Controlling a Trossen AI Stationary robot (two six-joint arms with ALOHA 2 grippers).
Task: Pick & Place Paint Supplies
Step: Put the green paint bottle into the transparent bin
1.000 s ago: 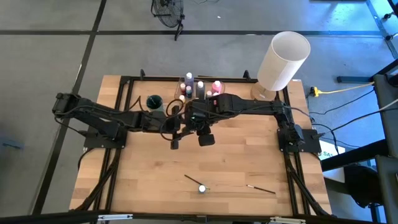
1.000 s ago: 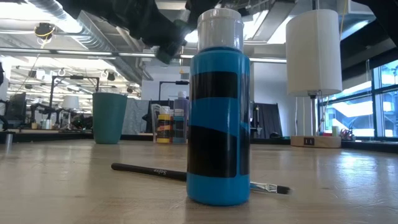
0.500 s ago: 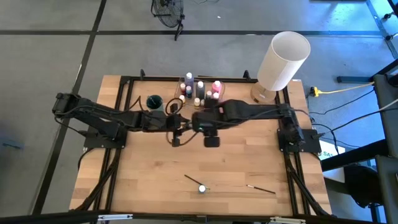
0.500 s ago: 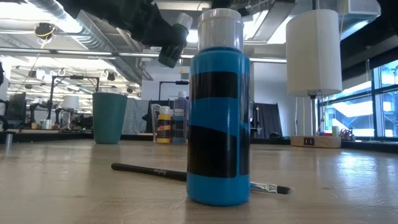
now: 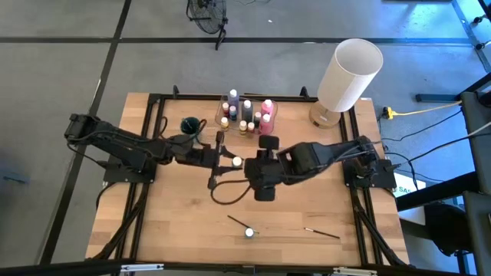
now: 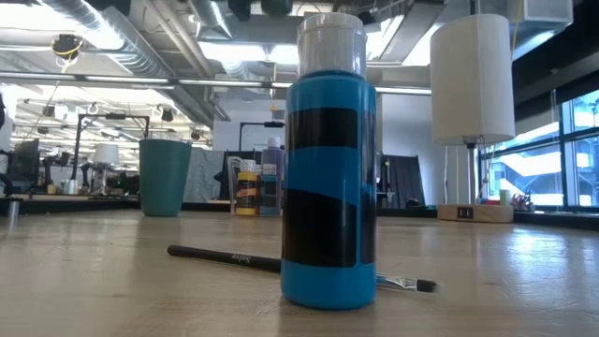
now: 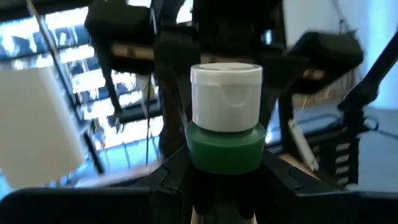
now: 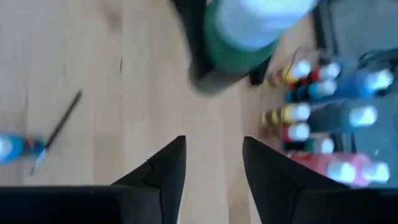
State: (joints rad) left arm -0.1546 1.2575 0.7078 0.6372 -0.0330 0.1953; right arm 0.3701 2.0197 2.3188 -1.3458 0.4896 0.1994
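My left gripper point(image 5: 225, 159) hangs above the table's middle, shut on a green paint bottle point(image 7: 225, 148) with a white cap point(image 5: 236, 162). Just right of it my right gripper point(image 8: 213, 158) stands open and tipped downward, with nothing between its fingers; it faces the green bottle point(image 8: 239, 43). Several more paint bottles point(image 5: 247, 115) stand in a cluster at the far edge. A blue bottle point(image 6: 329, 178) stands upright near the front edge with a dark paintbrush point(image 6: 225, 255) lying behind it, and a second brush point(image 5: 322, 232) lies to its right. My left gripper pinches the green bottle's body point(image 7: 205, 163) just below the cap, between its two fingers. The fingers come level from the table's left and lie across the bottle. The white cap point(image 7: 226, 96) points up, and the bottle is lifted clear.
A dark green cup point(image 5: 189, 125) stands left of the bottle cluster. A large white cylinder point(image 5: 349, 73) stands at the far right corner. A loose cable point(image 5: 222, 195) loops under the grippers. Bare wood lies between the grippers and the blue bottle point(image 5: 249, 231).
My left gripper has risen and tipped up to level with the green bottle, leaving the top of the low view. My right gripper has swung away from the bottle cluster toward the table's near edge, turning as it went.
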